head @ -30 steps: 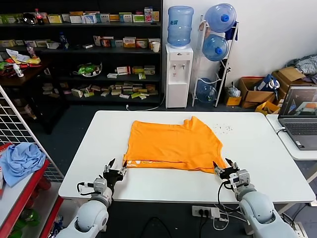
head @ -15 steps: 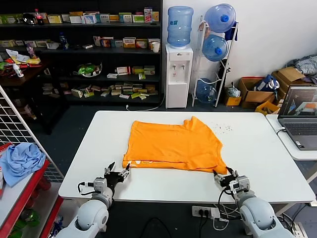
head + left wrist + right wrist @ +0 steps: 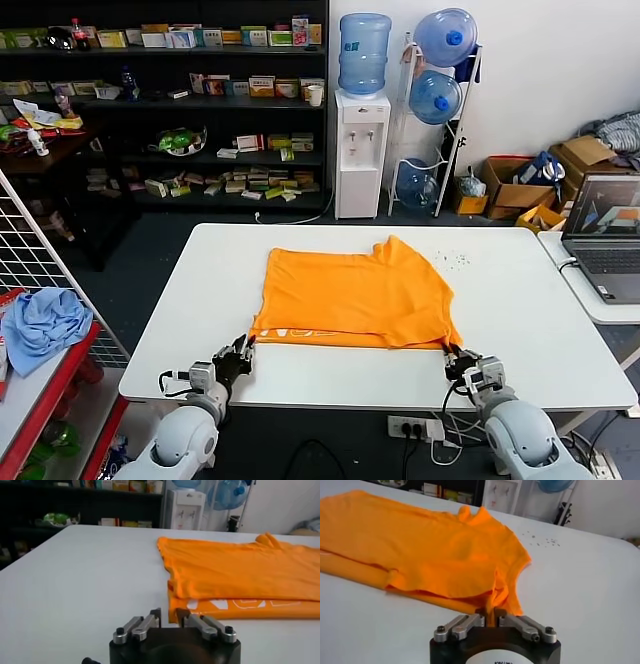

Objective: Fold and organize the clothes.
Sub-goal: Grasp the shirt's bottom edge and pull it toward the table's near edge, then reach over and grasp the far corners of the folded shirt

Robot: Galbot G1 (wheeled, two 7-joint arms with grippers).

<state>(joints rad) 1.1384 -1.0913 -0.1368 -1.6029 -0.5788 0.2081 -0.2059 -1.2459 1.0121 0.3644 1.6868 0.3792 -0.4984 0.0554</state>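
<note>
The clothes are one bright orange T-shirt (image 3: 350, 295), lying folded on the white table (image 3: 190, 310), with pale print along its near hem. My left gripper (image 3: 243, 348) sits at the shirt's near left corner. In the left wrist view (image 3: 168, 614) its narrowed jaws have the corner of the T-shirt (image 3: 240, 575) between them. At the near right corner my right gripper (image 3: 455, 355) is nearly shut. The right wrist view (image 3: 490, 614) shows a bunched fold of the T-shirt (image 3: 420, 545) pinched between its fingers. The near hem runs straight between the two grippers.
A light blue cloth (image 3: 40, 325) lies on the red rack at the left. A laptop (image 3: 605, 225) stands on a side table at the right. Behind the table are a water dispenser (image 3: 361, 150) and stocked shelves (image 3: 160, 100). Both grippers are close to the table's front edge.
Both grippers went from open to closing on the shirt's near corners. The near hem has been drawn slightly toward the front edge and now lies straight.
</note>
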